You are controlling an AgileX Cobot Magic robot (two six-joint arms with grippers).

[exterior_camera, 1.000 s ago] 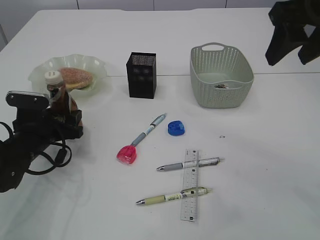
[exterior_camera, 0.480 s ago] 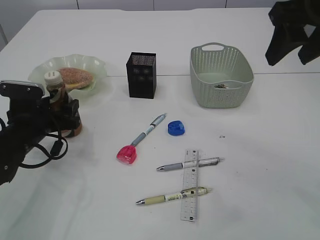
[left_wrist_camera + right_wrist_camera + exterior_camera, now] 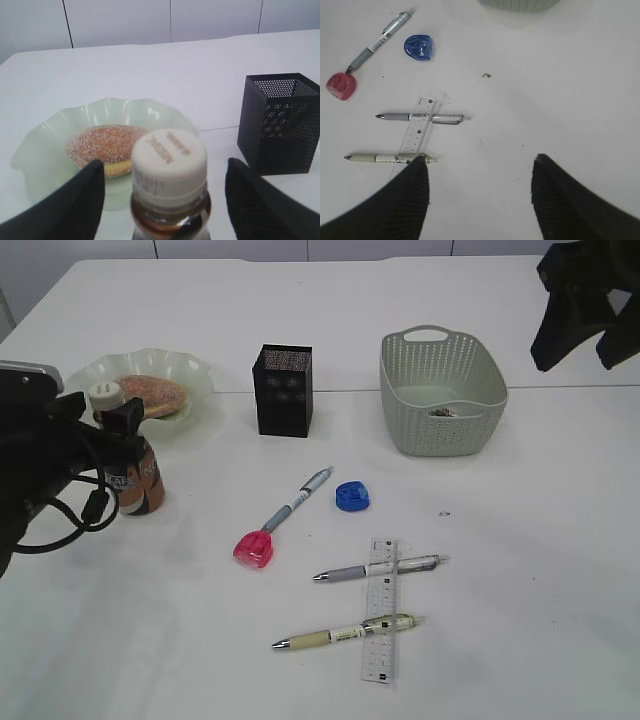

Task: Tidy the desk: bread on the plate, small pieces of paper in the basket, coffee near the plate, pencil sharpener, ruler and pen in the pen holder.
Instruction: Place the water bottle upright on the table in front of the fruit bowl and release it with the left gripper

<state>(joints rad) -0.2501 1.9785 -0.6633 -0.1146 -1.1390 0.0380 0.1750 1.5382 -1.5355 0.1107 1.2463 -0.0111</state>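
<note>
The coffee (image 3: 130,465) stands upright on the desk (image 3: 520,570) just in front of the plate (image 3: 200,375), which holds the bread (image 3: 152,395). My left gripper (image 3: 108,428) is open at the height of the bottle's cap (image 3: 169,157), with a gap on each side. My right gripper (image 3: 585,300) hangs open and empty high at the far right. A blue pencil sharpener (image 3: 351,496), a red one (image 3: 254,549), the ruler (image 3: 381,610) and three pens (image 3: 300,498) (image 3: 378,567) (image 3: 345,634) lie mid-desk. The pen holder (image 3: 284,390) stands by the basket (image 3: 400,390), which holds paper (image 3: 443,411).
A tiny dark scrap (image 3: 445,513) lies on the desk in front of the basket. The ruler lies across two pens. The right wrist view looks down on the ruler (image 3: 417,132) and the blue sharpener (image 3: 419,47) from well above.
My left arm has drawn back to the left and upward, so its fingers now sit at the bottle's cap instead of its body. The bottle stays standing by the plate. The right arm has not moved.
</note>
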